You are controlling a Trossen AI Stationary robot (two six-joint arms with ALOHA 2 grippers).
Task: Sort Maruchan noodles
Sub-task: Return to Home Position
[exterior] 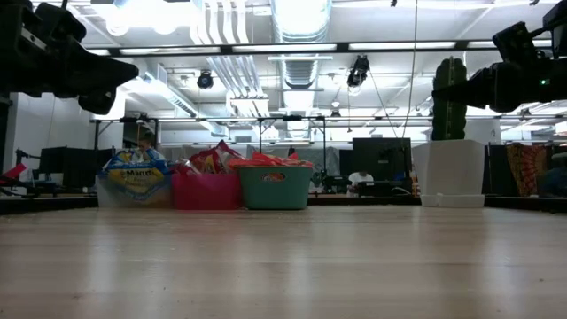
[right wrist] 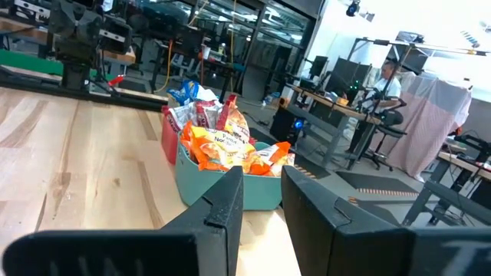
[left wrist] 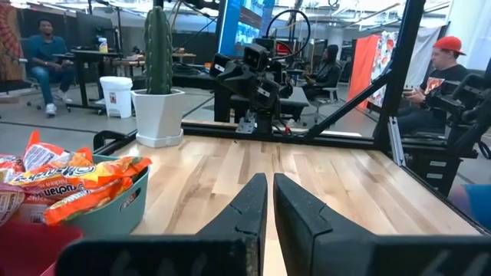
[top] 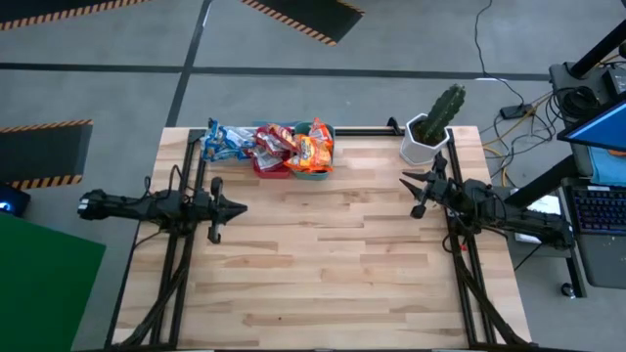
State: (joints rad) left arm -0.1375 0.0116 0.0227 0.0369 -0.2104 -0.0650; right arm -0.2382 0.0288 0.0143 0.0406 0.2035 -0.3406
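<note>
From above, my left claw [top: 240, 207] hangs over the left side of the wooden counter [top: 333, 284], its fingers drawn almost together. My right claw [top: 415, 192] hangs at the right side with its fingers apart, holding nothing. The Maruchan noodles [top: 293, 145] lie at the upper centre of the frame, along the counter's far edge. The blue packets are in the clear bin [top: 221, 143], the red ones in the red bin [top: 271, 168] and the orange ones in the teal bin [top: 315, 174]. A cactus [top: 448, 106] in a white pot [top: 423, 149] stands at the upper right corner. Grey floor with striped hazard tape surrounds the counter.

From counter height, the three bins sit side by side at left of centre and the pot at right. Above them are ceiling ducts and strip lights.

Past my left claw's nearly shut fingers I see bare planks, the orange packets heaped in the teal bin, the cactus beyond it and my right arm [left wrist: 253, 73] opposite. Seated people [left wrist: 46, 46] are in the room behind.

Past my right claw's parted fingers, the teal bin is close. The red and clear bins are behind it, with desks, monitors and a person [right wrist: 386, 77] beyond.
</note>
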